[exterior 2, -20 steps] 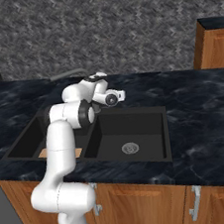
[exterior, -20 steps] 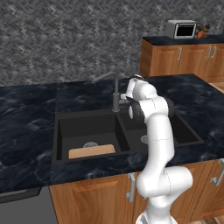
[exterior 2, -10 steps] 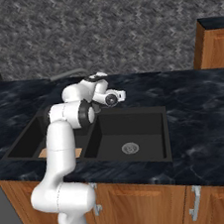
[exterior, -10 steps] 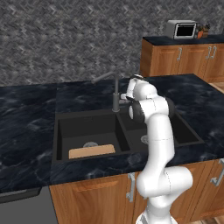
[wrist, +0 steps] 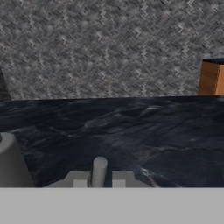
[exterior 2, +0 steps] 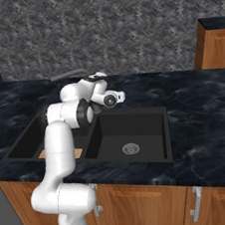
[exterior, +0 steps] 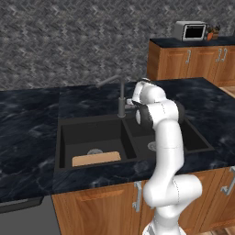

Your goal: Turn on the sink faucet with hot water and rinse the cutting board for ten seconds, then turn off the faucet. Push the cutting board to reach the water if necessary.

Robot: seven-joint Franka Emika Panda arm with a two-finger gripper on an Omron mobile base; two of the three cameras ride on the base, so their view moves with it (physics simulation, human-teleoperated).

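my pincer [wrist: 99, 183] sits at the rear rim of the sink [exterior: 64, 137], its pads close around the faucet's small lever [wrist: 99, 168], which points straight ahead; firm grip unconfirmed. the sink faucet [exterior: 121, 98] post stands just left. the cutting board [exterior: 96, 159] lies in the left basin, front edge, no water visible.

I see a dark marbled counter [exterior: 32, 124] around me, with a grey herringbone wall [exterior: 69, 41] behind it at twelve o'clock. At about two o'clock a raised wooden cabinet [exterior: 183, 62] carries a silver toaster oven [exterior: 189, 30]. Wooden cabinet doors [exterior 2: 142, 206] with metal handles [exterior 2: 195, 203] run below the counter.
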